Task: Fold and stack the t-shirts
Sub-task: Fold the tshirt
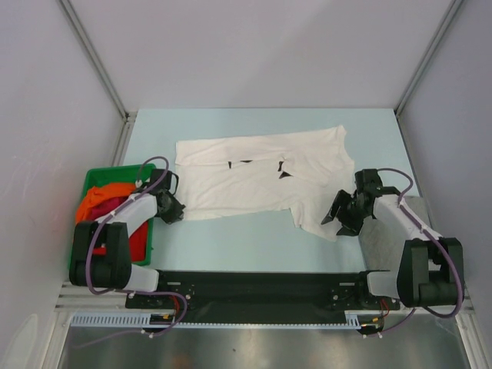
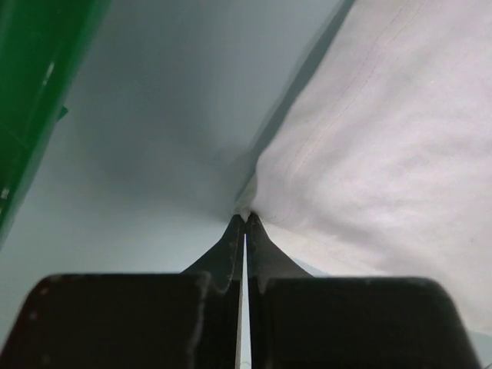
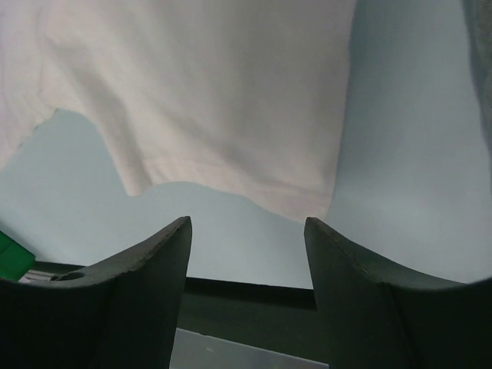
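A white t-shirt (image 1: 261,173) lies spread on the table's middle, with a few folds. My left gripper (image 1: 175,209) is at its near left corner. In the left wrist view the left gripper (image 2: 246,218) is shut on that corner of the white shirt (image 2: 384,138). My right gripper (image 1: 336,217) is open and empty just short of the shirt's near right sleeve (image 3: 200,92); it also shows in the right wrist view (image 3: 246,227). An orange shirt (image 1: 100,196) and a dark red shirt (image 1: 138,238) lie in the bin. A grey shirt (image 1: 382,240) lies under the right arm.
A green plastic bin (image 1: 96,175) stands at the table's left edge beside the left arm, and shows in the left wrist view (image 2: 34,100). Grey walls with metal posts enclose the table. A black rail (image 1: 254,284) runs along the near edge.
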{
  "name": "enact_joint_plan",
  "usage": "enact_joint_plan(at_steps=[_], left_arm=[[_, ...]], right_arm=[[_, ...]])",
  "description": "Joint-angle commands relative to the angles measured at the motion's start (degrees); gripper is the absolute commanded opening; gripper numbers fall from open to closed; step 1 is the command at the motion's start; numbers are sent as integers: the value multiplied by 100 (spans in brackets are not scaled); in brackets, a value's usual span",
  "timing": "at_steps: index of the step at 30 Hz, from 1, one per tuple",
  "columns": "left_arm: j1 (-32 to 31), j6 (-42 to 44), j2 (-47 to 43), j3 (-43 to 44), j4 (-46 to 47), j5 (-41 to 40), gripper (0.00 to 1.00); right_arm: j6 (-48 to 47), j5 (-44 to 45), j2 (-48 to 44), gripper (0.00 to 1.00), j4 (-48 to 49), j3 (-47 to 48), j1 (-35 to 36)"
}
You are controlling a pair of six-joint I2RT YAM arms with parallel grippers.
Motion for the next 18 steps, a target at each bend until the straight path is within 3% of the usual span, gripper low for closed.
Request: enact_joint_plan(at_steps=[1, 3, 5, 18], left_arm=[[-1, 301, -303, 75, -324, 239, 0], [-45, 432, -382, 66, -395, 293, 0], [-71, 512, -488, 75, -439, 380, 0], [-71, 934, -453, 365, -501, 486, 0]], right_arm=[[241, 326, 302, 65, 286, 120, -96], [224, 414, 548, 64, 400, 173, -114], [206, 519, 671, 52, 339, 208, -140], [303, 923, 909, 45, 427, -73, -254]])
